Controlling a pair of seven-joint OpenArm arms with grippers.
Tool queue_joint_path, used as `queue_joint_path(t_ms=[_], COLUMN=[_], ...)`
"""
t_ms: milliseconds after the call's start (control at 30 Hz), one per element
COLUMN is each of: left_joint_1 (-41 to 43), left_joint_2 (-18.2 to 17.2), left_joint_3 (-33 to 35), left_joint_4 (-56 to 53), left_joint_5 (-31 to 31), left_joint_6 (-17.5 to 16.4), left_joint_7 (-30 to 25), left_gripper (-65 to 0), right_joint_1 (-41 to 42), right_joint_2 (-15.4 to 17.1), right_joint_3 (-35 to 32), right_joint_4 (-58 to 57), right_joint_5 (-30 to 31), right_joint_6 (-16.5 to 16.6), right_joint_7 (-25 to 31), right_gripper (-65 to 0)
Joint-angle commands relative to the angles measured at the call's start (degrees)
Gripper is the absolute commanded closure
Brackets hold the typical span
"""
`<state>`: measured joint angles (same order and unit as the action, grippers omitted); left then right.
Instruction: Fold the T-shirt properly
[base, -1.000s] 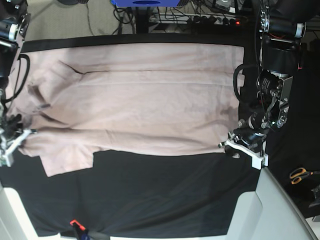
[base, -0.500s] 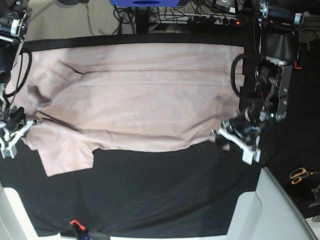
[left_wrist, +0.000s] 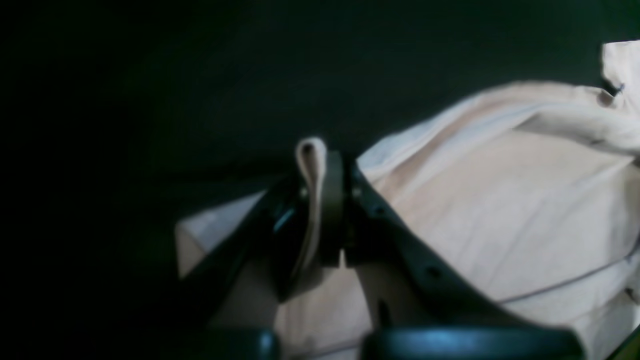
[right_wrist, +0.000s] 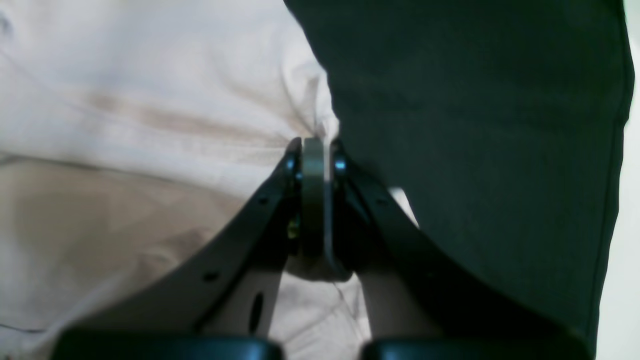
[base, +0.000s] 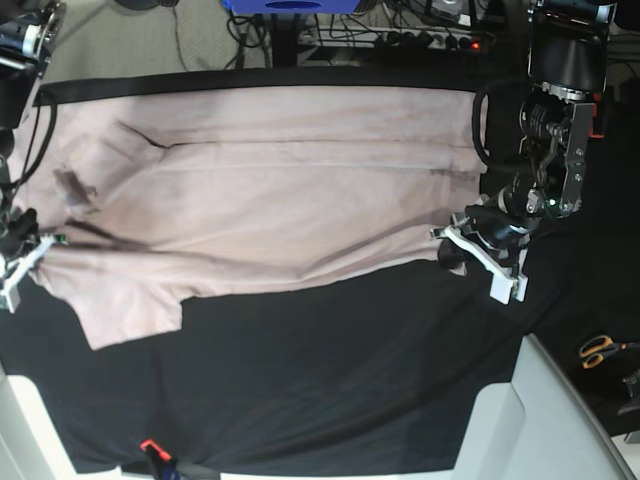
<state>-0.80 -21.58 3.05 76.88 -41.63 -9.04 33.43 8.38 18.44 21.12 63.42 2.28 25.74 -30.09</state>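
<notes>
Presently, the left gripper (left_wrist: 325, 165) has its jaws pressed together on a narrow fold of the T-shirt (base: 270, 190); in the left wrist view pink cloth rises between the two fingers and curls over their tips. The right gripper (right_wrist: 315, 150) is likewise clamped on the garment's edge, its jaws meeting where the pink fabric borders the black cloth (base: 330, 380). In the base view, the left gripper (base: 450, 245) sits at the shirt's lower right corner and the right gripper (base: 30, 250) at its left side, near the sleeve. The shirt lies spread widthwise over the upper half of the black cloth, lightly wrinkled. A pair of orange-handled scissors (base: 600, 350) lies well apart, at the right edge.
</notes>
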Motion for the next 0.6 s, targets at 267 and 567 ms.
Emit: queue_joint_path(t_ms=[267, 567], left_joint_1=[2.0, 3.3], left_joint_2=[-1.0, -1.3], left_joint_3=[0.3, 0.2], left_joint_4=[0.7, 0.8], left_joint_5=[-0.3, -0.3], left_joint_6=[-0.3, -0.3], left_joint_7=[-1.0, -1.0], left_gripper=[0.0, 0.0], right_joint_1=[0.0, -0.2], right_joint_2=[0.1, -1.0], right_joint_3=[0.2, 2.7], right_joint_4=[1.2, 11.9], right_joint_5=[0.2, 0.2], right_joint_6=[-0.2, -0.2], right_joint_7=[-0.6, -5.6], right_gripper=[-6.9, -43.8])
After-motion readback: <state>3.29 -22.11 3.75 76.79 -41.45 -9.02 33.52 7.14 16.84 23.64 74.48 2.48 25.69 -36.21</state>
